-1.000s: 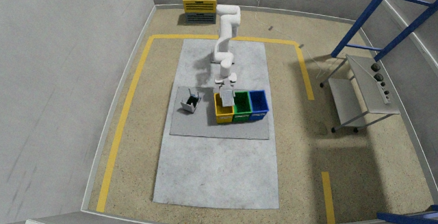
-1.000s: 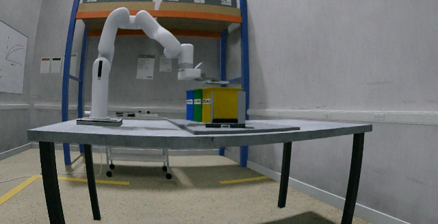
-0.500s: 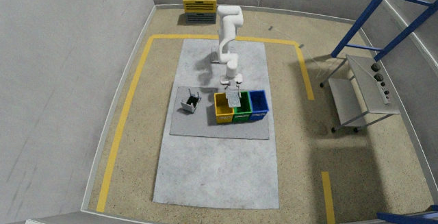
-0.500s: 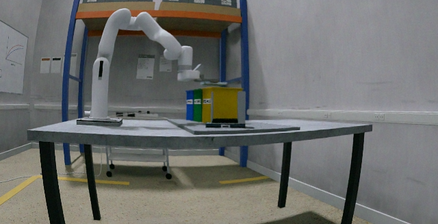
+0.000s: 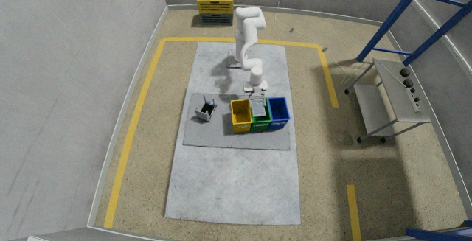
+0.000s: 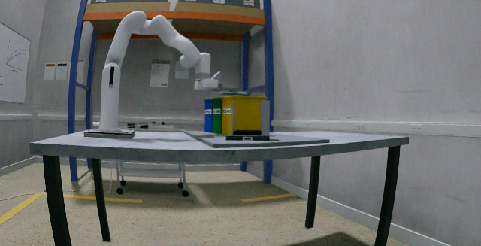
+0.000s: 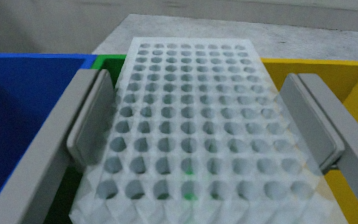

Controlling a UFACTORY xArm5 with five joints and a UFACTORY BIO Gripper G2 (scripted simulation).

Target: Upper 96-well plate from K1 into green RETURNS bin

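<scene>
My gripper (image 5: pixel 257 103) (image 6: pixel 225 90) (image 7: pixel 205 120) is shut on the pale upper 96-well plate (image 5: pixel 258 108) (image 6: pixel 234 92) (image 7: pixel 187 112), held by its long sides. The plate is about level, a little above the rims, over the green RETURNS bin (image 5: pixel 261 126) (image 6: pixel 217 116) (image 7: pixel 111 62). In the wrist view it hides most of that bin's opening. The yellow bin (image 5: pixel 241 112) (image 6: pixel 246 114) (image 7: pixel 325 62) and the blue bin (image 5: pixel 279 110) (image 6: pixel 208 122) (image 7: pixel 20 115) stand on either side. All three are upright. Rack K1 (image 5: pixel 203 115) (image 6: pixel 265 114) holds a dark block (image 5: pixel 207 108) (image 6: pixel 246 132) low down, apparently the lower plate.
The three bins stand side by side, close together, on the dark grey mat (image 5: pixel 214 138). K1 stands on the same mat beyond the yellow bin, with a gap between, its uprights reaching up. The fingers are near the blue and yellow bins' rims in the wrist view.
</scene>
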